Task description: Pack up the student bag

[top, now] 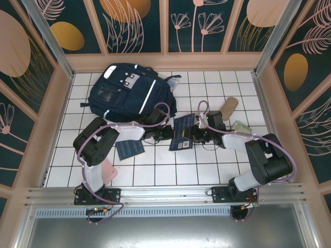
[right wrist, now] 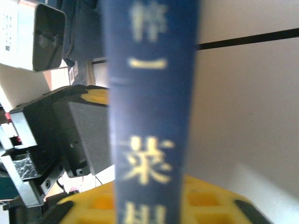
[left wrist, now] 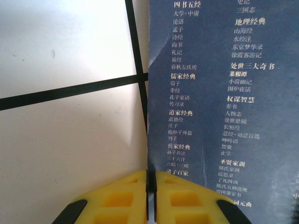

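Observation:
The student bag point(top: 129, 93), a big navy backpack with white stripes, lies at the back left of the tiled table. A dark blue book point(top: 183, 132) with Chinese print sits between my two grippers in the middle. My left gripper point(top: 168, 134) is shut and empty just above the book's left edge; in the left wrist view the cover's point(left wrist: 219, 93) edge runs down into the slit between the yellow fingers point(left wrist: 121, 196). My right gripper point(top: 195, 133) holds the opposite side. The book's spine point(right wrist: 149, 93) stands between its yellow fingers point(right wrist: 210, 200).
A second blue book point(top: 129, 149) lies on the tiles near the left arm. A pink item point(top: 108, 171) rests by the left arm's base. A tan cylinder point(top: 229, 107) and a greenish item point(top: 240, 126) lie at the right. Wooden walls point(top: 57, 103) surround the table.

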Available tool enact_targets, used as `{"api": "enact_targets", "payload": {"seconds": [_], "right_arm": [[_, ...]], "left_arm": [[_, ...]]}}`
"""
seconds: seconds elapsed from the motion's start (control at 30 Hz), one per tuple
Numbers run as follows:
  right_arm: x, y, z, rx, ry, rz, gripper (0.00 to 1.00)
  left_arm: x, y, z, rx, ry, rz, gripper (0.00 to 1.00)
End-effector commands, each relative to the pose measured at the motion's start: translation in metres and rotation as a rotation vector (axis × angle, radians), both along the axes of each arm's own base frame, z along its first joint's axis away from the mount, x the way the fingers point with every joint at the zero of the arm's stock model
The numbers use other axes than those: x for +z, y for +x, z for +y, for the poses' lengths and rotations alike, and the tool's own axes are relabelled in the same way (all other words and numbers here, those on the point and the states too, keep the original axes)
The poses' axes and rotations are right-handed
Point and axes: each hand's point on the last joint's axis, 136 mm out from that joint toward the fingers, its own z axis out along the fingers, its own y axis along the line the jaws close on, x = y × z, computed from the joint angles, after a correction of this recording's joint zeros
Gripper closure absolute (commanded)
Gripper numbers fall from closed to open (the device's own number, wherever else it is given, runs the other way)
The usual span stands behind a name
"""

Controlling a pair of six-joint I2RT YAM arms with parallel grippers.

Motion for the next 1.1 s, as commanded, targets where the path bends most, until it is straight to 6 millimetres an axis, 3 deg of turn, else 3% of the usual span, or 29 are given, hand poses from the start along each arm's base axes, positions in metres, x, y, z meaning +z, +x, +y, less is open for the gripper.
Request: {"api": "enact_targets", "payload": {"seconds": [0.0,0.07,0.2,0.37,0.47,0.6,0.83,1.07], "right_arm": [[0.01,0.007,0.004,0.01,0.001,-0.04,0.89],[0.006,0.012,-0.007,-0.032,-0.067,-0.043,1.0],[0.008,0.018,-0.027,-0.103,-0.118,-0.054,1.0],[0.021,0.023,-0.04,-0.154,-0.114,-0.086,1.0],[0.029,0.025,-0.043,-0.168,-0.104,-0.102,1.0],[0.043,0.029,-0.046,-0.189,-0.089,-0.132,1.0],[0.063,0.037,-0.046,-0.208,-0.07,-0.172,1.0],[0.069,0.036,-0.047,-0.228,-0.053,-0.181,1.0]], "left_arm": [[-0.023,-0.019,0.006,-0.042,0.066,0.061,0.88],[-0.018,-0.016,0.009,-0.041,0.085,0.038,0.88],[0.013,-0.004,0.009,-0.042,0.101,-0.041,0.83],[0.07,0.019,0.005,-0.054,0.122,-0.174,0.78],[0.101,0.041,0.011,-0.052,0.195,-0.274,0.76],[0.124,0.081,0.035,-0.011,0.37,-0.396,0.74],[0.116,0.145,0.078,0.066,0.64,-0.446,0.64],[0.085,0.176,0.09,0.05,0.765,-0.431,0.62]]}}
